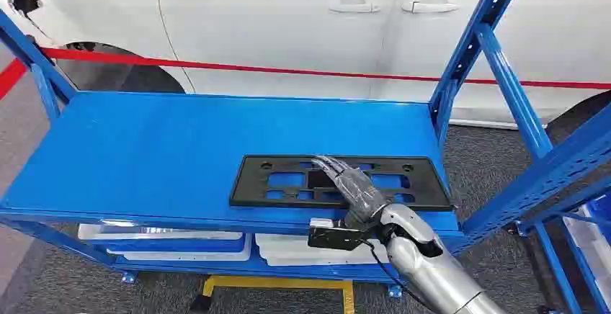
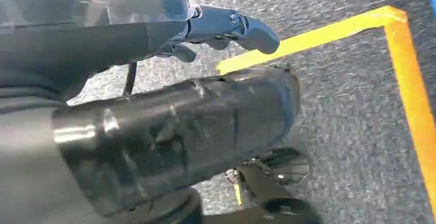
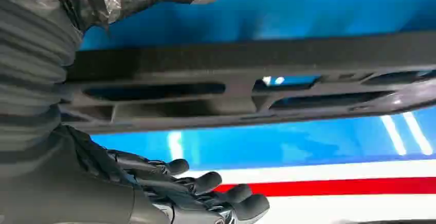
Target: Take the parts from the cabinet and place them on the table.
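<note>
Head view — right hand (image 1: 354, 188), fingers spread, is lying over the flat black slotted plastic plate (image 1: 274, 182) at five o'clock on the blue metal shelf (image 1: 144, 148) — gripping seemingly comes next.

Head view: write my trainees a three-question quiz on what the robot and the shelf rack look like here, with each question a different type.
1. True or false: the black part lies on the floor beneath the rack.
2. Multiple choice: which hand reaches over the black part? A) left hand B) right hand C) a person's hand
3. Fill in: behind the blue rack stands a white ____.

Key: 1 false, because it lies flat on the rack's top shelf. 2 B. 3 car.
</note>
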`<state>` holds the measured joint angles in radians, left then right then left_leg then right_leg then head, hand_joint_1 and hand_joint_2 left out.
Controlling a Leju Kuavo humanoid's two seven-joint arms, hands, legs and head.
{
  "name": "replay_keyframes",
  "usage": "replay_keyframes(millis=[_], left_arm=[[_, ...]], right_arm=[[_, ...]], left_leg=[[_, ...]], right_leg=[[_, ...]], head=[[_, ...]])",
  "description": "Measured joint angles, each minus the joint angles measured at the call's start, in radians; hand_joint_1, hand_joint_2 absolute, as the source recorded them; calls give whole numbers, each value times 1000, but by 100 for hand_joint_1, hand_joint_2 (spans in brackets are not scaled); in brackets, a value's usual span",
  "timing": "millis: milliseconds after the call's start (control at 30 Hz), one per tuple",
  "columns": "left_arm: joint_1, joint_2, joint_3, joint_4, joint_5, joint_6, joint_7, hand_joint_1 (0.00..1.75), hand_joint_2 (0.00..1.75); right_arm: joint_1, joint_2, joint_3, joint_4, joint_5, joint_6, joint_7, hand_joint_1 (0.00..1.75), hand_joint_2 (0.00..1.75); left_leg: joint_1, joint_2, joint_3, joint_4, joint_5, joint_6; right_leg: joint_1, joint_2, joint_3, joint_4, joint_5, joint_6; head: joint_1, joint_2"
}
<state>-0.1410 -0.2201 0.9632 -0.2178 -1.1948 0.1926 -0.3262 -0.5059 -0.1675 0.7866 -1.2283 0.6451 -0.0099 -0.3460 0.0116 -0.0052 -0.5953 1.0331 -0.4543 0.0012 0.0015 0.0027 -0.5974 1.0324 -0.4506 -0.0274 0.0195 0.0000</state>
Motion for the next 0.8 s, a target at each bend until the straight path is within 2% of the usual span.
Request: replay_keyframes(millis=[33, 133, 167, 200, 267, 300, 333, 367, 400, 467, 500, 533, 633, 667, 700, 733, 767, 800], left_arm=[[-1, 0, 0, 0, 0, 0, 0, 0, 0], [3, 0, 0, 0, 1, 1, 0, 0, 0], [2, 0, 0, 0, 0, 2, 0, 0, 0], [1, 0, 0, 0, 0, 3, 0, 0, 0], [0, 0, 0, 0, 0, 3, 0, 0, 0], [1, 0, 0, 0, 1, 4, 0, 0, 0], [2, 0, 0, 0, 1, 5, 0, 0, 0], [3, 0, 0, 0, 2, 6, 1, 0, 0], [3, 0, 0, 0, 2, 6, 1, 0, 0], [3, 0, 0, 0, 3, 7, 1, 0, 0], [3, 0, 0, 0, 3, 7, 1, 0, 0], [2, 0, 0, 0, 3, 8, 2, 0, 0], [2, 0, 0, 0, 4, 9, 3, 0, 0], [2, 0, 0, 0, 4, 9, 3, 0, 0], [2, 0, 0, 0, 4, 10, 3, 0, 0], [2, 0, 0, 0, 4, 10, 3, 0, 0], [2, 0, 0, 0, 5, 10, 3, 0, 0], [3, 0, 0, 0, 5, 10, 3, 0, 0]], right_arm=[[-2, -5, 0, 0, 5, -2, 3, 0, 175], [-5, -18, 0, 2, 31, -16, 21, 0, 175], [-6, -23, 0, 3, 39, -19, 25, 0, 175], [-9, -29, 0, 4, 48, -21, 31, 0, 175], [-13, -37, 0, 10, 64, -31, 43, 0, 175], [-11, -38, 1, 15, 69, -35, 46, 0, 175], [-9, -39, 2, 19, 74, -37, 50, 0, 175], [-7, -41, 2, 24, 79, -39, 53, 0, 175], [-7, -43, 2, 28, 81, -42, 55, 0, 175], [-8, -47, 2, 32, 83, -52, 56, 0, 175], [-9, -50, 0, 35, 85, -55, 56, 0, 175], [-10, -50, 0, 36, 88, -55, 58, 0, 175], [-8, -51, -1, 42, 100, -62, 66, 0, 175], [-8, -52, -3, 43, 101, -66, 69, 0, 175], [-8, -52, -5, 44, 103, -69, 71, 0, 175], [-9, -53, -7, 46, 104, -71, 72, 3, 175], [-9, -53, -8, 47, 108, -72, 72, 7, 175], [-6, -53, -8, 50, 114, -72, 72, 17, 175]], left_leg=[[-2, -2, 0, -4, 6, 8], [-3, -2, 1, -8, 10, 22], [4, 0, 5, -18, 16, 31], [4, 0, 6, -20, 17, 35], [3, 1, 5, -20, 17, 41], [3, 1, 5, -20, 16, 42], [3, 1, 5, -19, 16, 42], [3, 0, 5, -19, 15, 42], [3, -1, 6, -18, 15, 41], [4, -2, 9, -15, 10, 36], [3, -2, 9, -15, 8, 32], [-4, -2, 7, -11, 6, 26], [0, -1, 10, -20, 9, 10], [-2, -1, 9, -16, 4, 2], [1, 0, 3, 3, -11, -2], [1, 0, -22, 58, -48, -3], [2, 0, -59, 139, -89, -5], [2, 0, -96, 217, -121, -8]], right_leg=[[2, 1, -2, 3, -1, 5], [1, 0, 0, -3, 2, 21], [-1, 0, -4, 3, -5, 26], [-4, 0, -12, 27, -24, 33], [-8, -1, -80, 171, -102, 42], [-10, -1, -118, 248, -130, 46], [-12, -1, -142, 293, -138, 49], [-15, -1, -144, 293, -122, 50], [-17, -1, -124, 246, -85, 49], [-17, -2, -39, 72, 2, 43], [-15, -3, -9, 6, 3, 35], [-8, -2, -7, -3, 3, 32], [-4, 1, -9, -2, 4, 20], [-15, 0, 0, -15, 11, 9], [-15, -2, 4, -19, 13, 6], [-15, -3, 4, -19, 12, -4], [-14, -4, 3, -19, 11, -6], [-13, -4, 3, -19, 10, -7]], head=[[0, 0], [0, 0], [0, 0], [2, 0], [2, 0], [1, 0], [1, 0], [1, 0], [1, 0], [1, 0], [2, 0], [0, 0], [1, 0], [0, 0], [1, 0], [0, 0], [0, 0], [0, 0]])
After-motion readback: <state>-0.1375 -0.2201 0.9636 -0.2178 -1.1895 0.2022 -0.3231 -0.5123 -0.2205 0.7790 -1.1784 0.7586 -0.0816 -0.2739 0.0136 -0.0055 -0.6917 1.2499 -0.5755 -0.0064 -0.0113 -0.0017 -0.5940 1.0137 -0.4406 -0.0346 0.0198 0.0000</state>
